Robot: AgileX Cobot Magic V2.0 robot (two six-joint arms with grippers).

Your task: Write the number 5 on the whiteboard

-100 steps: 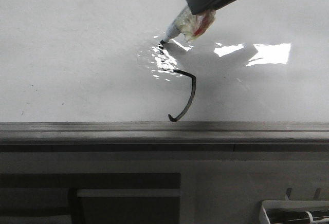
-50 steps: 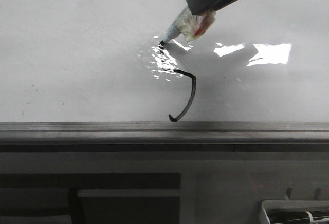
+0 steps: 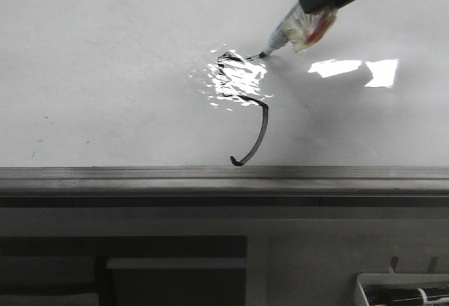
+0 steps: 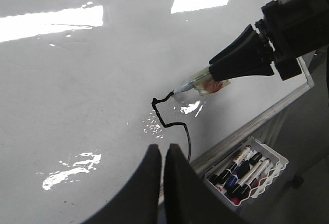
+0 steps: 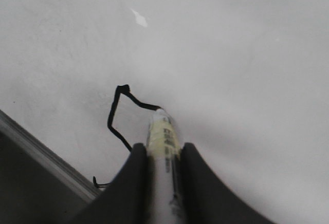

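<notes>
Black strokes: the number 5 (image 3: 245, 109) sits on the whiteboard (image 3: 105, 53) near its front edge, hooked tail ending just above the grey rail (image 3: 140, 174); glare covers the middle part in front view.
Top bar: I see it run from the upper corner right to the pen tip.
Marker: white marker (image 3: 291, 32) with tape on the barrel, tilted, tip touching the board at the bar's right end.
Right gripper (image 5: 162, 154): my right claw is clamped on the marker barrel, fingers (image 5: 136, 172) pressing both sides.
Left gripper (image 4: 163, 157): fingers together with only a slit between, gripping nothing, held back away from the writing.
Pen tray (image 4: 249, 170): white tray of spare markers beside the board's rail, well apart from the writing.
</notes>
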